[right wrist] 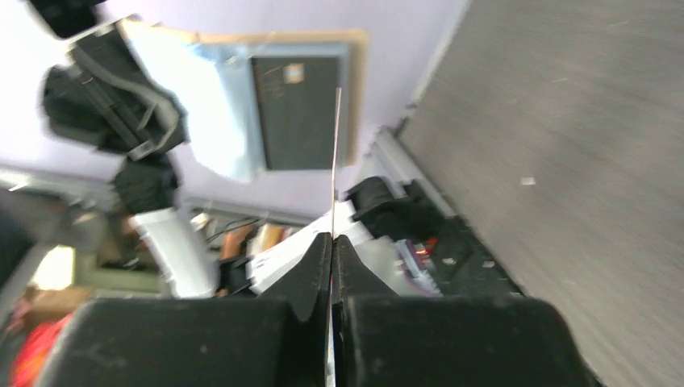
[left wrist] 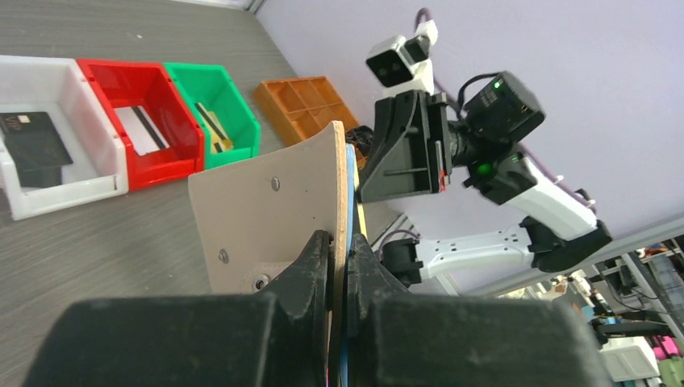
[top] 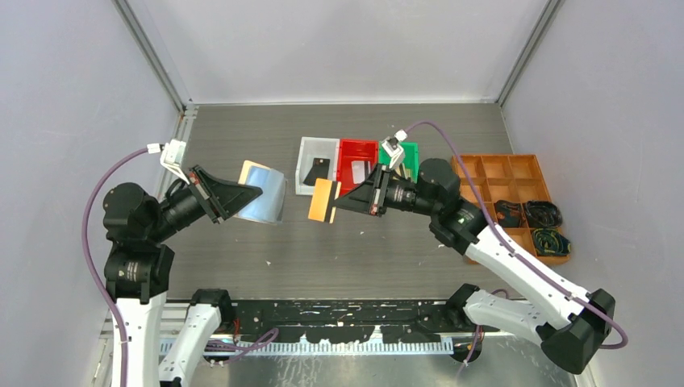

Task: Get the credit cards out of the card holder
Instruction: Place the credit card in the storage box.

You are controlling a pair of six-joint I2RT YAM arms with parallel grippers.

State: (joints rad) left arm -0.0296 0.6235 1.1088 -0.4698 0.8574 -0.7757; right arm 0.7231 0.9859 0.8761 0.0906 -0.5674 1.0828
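The left fingers [left wrist: 321,256] are clenched on the lower edge of the beige card holder [left wrist: 266,210]. Its flap stands up past the fingertips, lifted off the desk [top: 363,250]. From above, the holder lies open beyond these fingers, with its shiny bluish clear sleeves [top: 270,197] turned toward the other arm. The right wrist camera shows a sleeved black card [right wrist: 298,109] inside the holder, straight ahead of the right fingers [right wrist: 323,256].

The right fingers are clenched on a gold-orange card [top: 323,200]. Their own camera sees it edge-on, as a thin line rising from between the fingertips. The card hangs in the air between the two sets of fingers, near the holder but apart from it.

Three bins stand in a row on the desk, past the right fingers on their far side:
- The white bin [left wrist: 64,189] holds a binned black card [left wrist: 32,141].
- The red bin [left wrist: 161,169] holds a white-grey card [left wrist: 145,129] with a dark stripe.
- The green bin [left wrist: 234,141] holds a yellowish card [left wrist: 214,129] with a dark stripe.

An orange compartment tray [top: 494,168] sits well behind the right fingers, on the outer side of that arm, with dark items in some compartments.
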